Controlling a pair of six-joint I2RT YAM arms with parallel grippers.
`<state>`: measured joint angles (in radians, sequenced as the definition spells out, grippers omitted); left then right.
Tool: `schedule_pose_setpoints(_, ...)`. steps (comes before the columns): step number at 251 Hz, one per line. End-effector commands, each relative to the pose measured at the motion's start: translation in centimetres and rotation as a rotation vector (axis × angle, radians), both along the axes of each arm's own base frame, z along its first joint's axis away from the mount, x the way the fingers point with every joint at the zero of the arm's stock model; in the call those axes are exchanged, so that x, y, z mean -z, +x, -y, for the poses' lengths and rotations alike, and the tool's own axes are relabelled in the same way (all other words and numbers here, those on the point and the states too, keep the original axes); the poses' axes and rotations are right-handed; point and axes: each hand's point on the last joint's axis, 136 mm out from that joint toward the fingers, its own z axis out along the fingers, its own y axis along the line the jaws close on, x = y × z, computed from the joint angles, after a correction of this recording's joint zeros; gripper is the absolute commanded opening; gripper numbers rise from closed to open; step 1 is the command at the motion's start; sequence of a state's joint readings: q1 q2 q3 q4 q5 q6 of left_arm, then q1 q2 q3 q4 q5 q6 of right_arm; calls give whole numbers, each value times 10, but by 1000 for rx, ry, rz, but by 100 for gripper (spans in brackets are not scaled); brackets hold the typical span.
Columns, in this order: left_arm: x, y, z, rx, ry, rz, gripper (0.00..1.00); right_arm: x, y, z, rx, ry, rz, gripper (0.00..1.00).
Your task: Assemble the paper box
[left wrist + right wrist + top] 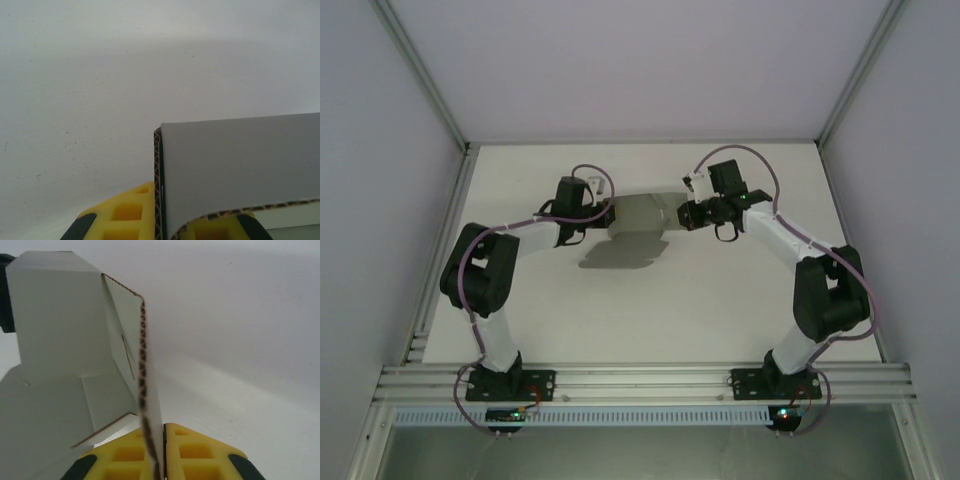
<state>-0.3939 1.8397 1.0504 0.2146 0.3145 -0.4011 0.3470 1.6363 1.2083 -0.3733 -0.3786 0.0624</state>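
The paper box (640, 214) is a grey, partly folded cardboard piece held above the white table between both arms. My left gripper (604, 213) is shut on its left side. In the left wrist view, the yellow fingers (125, 212) of my left gripper (167, 220) pinch a folded corrugated edge of the paper box (240, 165). My right gripper (683, 215) is shut on the right side. In the right wrist view, my right gripper (159, 452) clamps an upright wall, and the folded panels of the paper box (55, 325) spread to the left.
The box casts a shadow (623, 256) on the table (720, 310) beneath it. Pale enclosure walls stand at the left, right and back. An aluminium rail (640, 383) carrying both arm bases runs along the near edge.
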Motion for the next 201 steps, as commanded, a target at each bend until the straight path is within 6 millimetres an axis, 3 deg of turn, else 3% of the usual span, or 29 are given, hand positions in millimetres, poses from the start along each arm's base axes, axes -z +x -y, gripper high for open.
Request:
schedule_pose_setpoints(1,-27,0,5,24,-40,50,0,-3,14,18,101,-114,36,4)
schedule_pose_setpoints(61,-33,-1,8,21,-41,56,0,5,33,45,317,-576,138,0)
schedule_pose_setpoints(109,-33,-1,9,11,-33,54,0,19,40,50,464,-778,91,0)
schedule_pose_setpoints(142,-31,-1,7,1,-20,50,0,27,47,35,441,-797,81,0)
schedule_pose_setpoints(167,-26,0,3,-14,-1,48,0,20,48,18,394,-739,104,0)
schedule_pose_setpoints(201,-18,1,-4,-27,11,34,0,-11,40,5,336,-605,149,18)
